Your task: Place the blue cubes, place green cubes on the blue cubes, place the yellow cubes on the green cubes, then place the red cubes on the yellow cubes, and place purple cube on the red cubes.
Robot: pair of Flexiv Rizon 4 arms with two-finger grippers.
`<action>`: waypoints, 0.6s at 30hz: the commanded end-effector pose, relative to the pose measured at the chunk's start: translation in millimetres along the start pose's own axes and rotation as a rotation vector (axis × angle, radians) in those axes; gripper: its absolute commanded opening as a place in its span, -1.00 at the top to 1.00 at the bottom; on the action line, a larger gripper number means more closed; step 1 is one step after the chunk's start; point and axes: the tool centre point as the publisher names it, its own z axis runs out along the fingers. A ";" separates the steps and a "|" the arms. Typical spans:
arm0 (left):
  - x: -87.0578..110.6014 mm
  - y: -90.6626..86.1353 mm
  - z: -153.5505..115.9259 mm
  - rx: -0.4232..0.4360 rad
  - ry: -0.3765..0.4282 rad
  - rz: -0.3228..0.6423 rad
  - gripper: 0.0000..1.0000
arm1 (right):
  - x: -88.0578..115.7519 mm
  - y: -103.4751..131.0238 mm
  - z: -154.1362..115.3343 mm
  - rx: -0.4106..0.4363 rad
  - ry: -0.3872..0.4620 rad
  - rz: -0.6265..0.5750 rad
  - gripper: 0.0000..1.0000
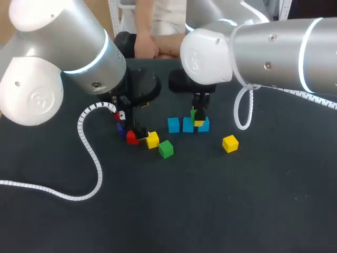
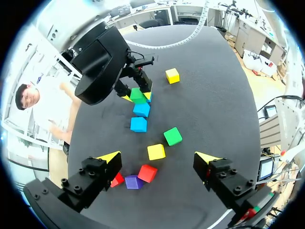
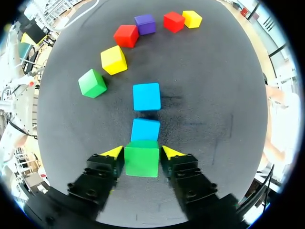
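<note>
Three blue cubes (image 1: 174,125) lie in a row at mid-table. A green cube (image 3: 141,158) rests on the end blue cube, between the fingers of my right gripper (image 3: 141,152). Those fingers stand just off its sides, so the gripper is open. The other two blue cubes (image 3: 145,129) lie to the left of it. My left gripper (image 2: 158,157) hangs wide open over a yellow cube (image 2: 156,151), with a red cube (image 2: 147,173) and the purple cube (image 2: 133,182) below it and a second red cube (image 2: 116,180) half hidden behind one finger. A loose green cube (image 1: 166,149) lies beside them.
A lone yellow cube (image 1: 230,143) sits right of the blue row. My left arm's white coiled cable (image 1: 89,158) trails across the table's left front. A loop of the right arm's cable (image 1: 242,113) hangs near the blue cubes.
</note>
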 end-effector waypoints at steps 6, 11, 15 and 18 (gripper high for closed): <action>-0.5 1.5 0.4 0.004 0.002 0.001 -1.00 | 2.2 2.8 -6.3 0.009 -0.017 0.002 -1.00; -0.5 1.5 0.4 0.004 0.002 0.001 -1.00 | 5.8 2.6 -11.9 0.013 -0.052 0.007 -1.00; -0.5 1.5 0.4 0.004 0.002 0.001 -1.00 | 12.0 2.4 -19.0 0.001 -0.149 0.000 -1.00; -0.5 1.5 0.4 0.004 0.002 0.001 -1.00 | 19.5 2.3 -25.5 0.007 -0.204 0.003 -1.00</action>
